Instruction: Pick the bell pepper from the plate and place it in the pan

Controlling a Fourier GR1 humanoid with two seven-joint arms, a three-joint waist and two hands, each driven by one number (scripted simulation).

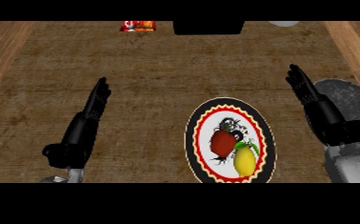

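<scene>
Two hands, left (90,118) and right (313,104), hover with straight fingers, holding nothing, while a red bell pepper and a yellow lemon-like fruit lie on one plate (204,116) beside what may be the pan (343,94).

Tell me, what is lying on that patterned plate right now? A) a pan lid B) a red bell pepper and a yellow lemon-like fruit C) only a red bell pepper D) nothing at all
B: the plate carries a red bell pepper with a yellow lemon-like fruit right beside it, and neither hand touches them.
</scene>
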